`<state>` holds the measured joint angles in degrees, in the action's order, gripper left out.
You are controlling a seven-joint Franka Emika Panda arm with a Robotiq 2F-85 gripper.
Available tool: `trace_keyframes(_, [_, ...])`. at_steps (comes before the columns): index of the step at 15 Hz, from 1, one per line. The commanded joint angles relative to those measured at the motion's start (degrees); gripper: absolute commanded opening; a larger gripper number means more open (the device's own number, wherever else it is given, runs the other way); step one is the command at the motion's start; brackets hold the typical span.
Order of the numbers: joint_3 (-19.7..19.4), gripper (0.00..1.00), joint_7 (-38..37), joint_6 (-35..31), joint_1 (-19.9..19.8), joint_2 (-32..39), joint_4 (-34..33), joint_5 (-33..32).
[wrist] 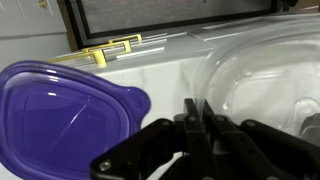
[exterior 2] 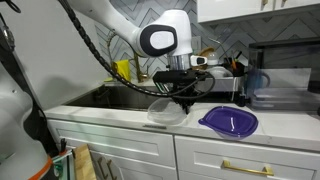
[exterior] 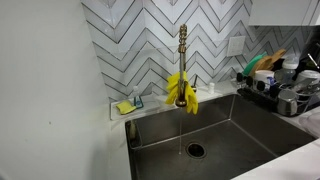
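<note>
We see the clear container (exterior 2: 165,113) sitting on the white counter (exterior 2: 100,108), just right of the sink (exterior 2: 105,95) in an exterior view. The gripper (exterior 2: 184,100) is directly over its right-hand rim, on the side facing the purple lid (exterior 2: 228,122). The lid lies flat, just beside the container, farther right. In the wrist view the fingers (wrist: 190,118) stand nearly together, and we judge them clamped on the container's thin wall (wrist: 262,75). The bowl spreads away on one side of them and the lid (wrist: 60,110) lies on the other.
</note>
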<state>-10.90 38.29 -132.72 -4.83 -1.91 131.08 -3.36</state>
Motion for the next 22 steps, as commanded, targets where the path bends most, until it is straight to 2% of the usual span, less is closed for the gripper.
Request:
trace_keyframes(1, [0.68, 0.02, 2.99, -2.85, -1.31, 3.74, -2.51, 1.8])
trace_keyframes(2, [0.79, 0.02, 4.01, -2.7, -1.45, 4.19, -3.04, 2.53])
trace_keyframes(3, [0.85, 0.32, 4.44, -2.1, -1.66, 4.5, -3.6, 2.43])
trace_keyframes(5, [0.82, 0.38, 4.66, -1.01, -2.25, 4.8, -4.67, 2.23])
trace_keyframes(8, [0.16, 0.6, 2.03, -1.78, -3.72, 4.25, -5.55, 2.22])
trace_keyframes(13, [0.44, 0.98, 2.65, -0.5, -5.45, 4.57, -7.74, 12.96])
trace_keyframes(15, [0.27, 1.0, -2.24, 0.22, -5.53, 5.04, -8.76, 12.8])
trace_keyframes(16, [-0.22, 1.0, -8.46, -1.33, -5.61, 5.33, -9.14, 8.73])
trace_keyframes(20, [-1.49, 1.0, -21.54, -1.18, -6.79, 5.37, -11.47, 3.0])
trace_keyframes(21, [-0.6, 0.99, -16.2, -1.23, -6.48, 4.73, -10.33, 5.44])
trace_keyframes(22, [-0.74, 0.99, -16.94, -1.23, -6.67, 4.7, -10.71, 5.0])
